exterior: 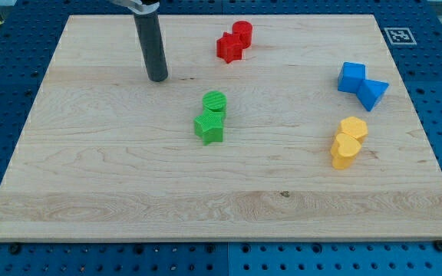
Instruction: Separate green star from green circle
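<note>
Wooden board (90, 176): my tip (158, 78) upper-left of touching green star (209, 127), green circle (215, 101).

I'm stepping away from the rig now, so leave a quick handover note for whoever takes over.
My tip rests on the board, toward the view's upper left of the green pair, touching no block.
The green circle and green star sit mid-board, pressed together, star toward the view's bottom.
Done: nothing yet; the two are not separated.
Left: bring the tip to the pair and push the star away from the circle.
</note>
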### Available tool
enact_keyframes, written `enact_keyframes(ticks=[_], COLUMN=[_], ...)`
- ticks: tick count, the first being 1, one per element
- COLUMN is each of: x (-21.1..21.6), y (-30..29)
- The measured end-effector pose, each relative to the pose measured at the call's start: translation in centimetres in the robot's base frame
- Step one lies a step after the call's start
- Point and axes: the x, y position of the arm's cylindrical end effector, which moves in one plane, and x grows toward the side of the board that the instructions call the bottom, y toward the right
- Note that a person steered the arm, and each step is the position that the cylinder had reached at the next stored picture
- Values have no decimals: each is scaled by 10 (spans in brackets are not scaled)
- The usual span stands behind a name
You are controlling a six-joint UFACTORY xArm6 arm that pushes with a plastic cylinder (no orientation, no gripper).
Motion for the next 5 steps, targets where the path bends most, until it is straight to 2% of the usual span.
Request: enact_keyframes(ticks=[1, 3, 5], x=[0, 4, 21], y=[4, 78, 117])
